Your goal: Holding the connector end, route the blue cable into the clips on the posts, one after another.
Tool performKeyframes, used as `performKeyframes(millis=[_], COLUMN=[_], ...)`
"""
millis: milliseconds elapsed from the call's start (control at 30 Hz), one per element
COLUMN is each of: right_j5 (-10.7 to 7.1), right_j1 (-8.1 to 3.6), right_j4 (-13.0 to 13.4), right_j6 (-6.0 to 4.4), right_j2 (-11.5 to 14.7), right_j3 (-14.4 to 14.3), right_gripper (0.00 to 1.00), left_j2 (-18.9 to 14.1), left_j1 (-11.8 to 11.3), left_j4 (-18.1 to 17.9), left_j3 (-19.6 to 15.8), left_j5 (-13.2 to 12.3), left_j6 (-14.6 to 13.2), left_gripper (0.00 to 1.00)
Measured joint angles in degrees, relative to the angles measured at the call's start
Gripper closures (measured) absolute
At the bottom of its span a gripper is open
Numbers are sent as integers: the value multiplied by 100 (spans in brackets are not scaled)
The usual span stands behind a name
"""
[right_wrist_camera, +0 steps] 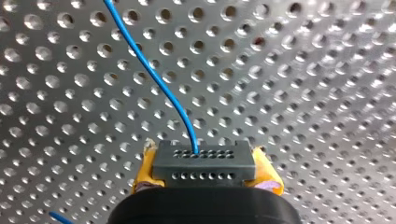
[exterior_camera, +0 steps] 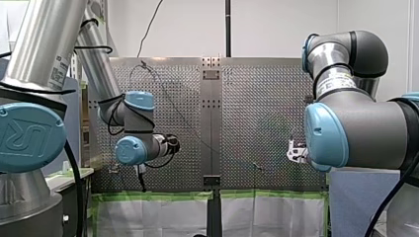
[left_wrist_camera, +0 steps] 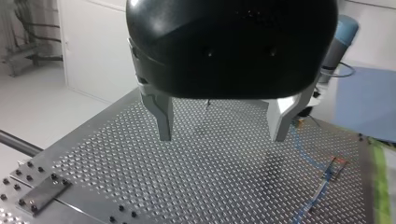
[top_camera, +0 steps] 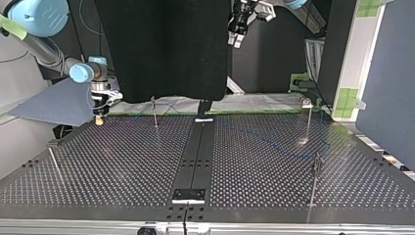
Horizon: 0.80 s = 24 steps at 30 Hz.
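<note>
1. Our right claw point(right_wrist_camera: 206, 176) gripped the connector point(right_wrist_camera: 204, 161) low over the table point(right_wrist_camera: 70, 93), and the blue cable point(right_wrist_camera: 154, 77) trailed away across it.
2. Our left claw point(left_wrist_camera: 222, 133) hung wide open and empty.
3. We judged the routing already under way. The next move called for lifting the cable into the clip on the nearest post point(top_camera: 154, 111).

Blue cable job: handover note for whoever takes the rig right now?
Right pincer: shut on the connector, yellow pads on either side, low over the table at the top view's far left.
Left pincer: open, empty, raised above the table.
Cable: runs from the connector out across the table.
Posts: cable apparently in some clips already, though the clips are too small to be sure.
Done: connector grasped, cable apparently routed through some clips.
Left: routing through the remaining clips.
</note>
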State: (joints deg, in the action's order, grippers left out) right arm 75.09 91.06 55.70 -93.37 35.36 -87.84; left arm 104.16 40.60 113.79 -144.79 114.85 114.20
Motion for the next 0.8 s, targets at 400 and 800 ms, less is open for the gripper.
performKeyframes(millis=[400, 800], right_j5=[170, 185], right_j1=[113, 166], right_j4=[-220, -294], right_j6=[88, 295], right_j2=[697, 1378], right_j3=[-242, -246], right_gripper=[100, 100], left_j2=[0, -4], left_j1=[-64, -108], left_j4=[-16, -147], left_j3=[-90, -92], left_j5=[-27, -85], left_j6=[-59, -252], left_gripper=[1, 1])
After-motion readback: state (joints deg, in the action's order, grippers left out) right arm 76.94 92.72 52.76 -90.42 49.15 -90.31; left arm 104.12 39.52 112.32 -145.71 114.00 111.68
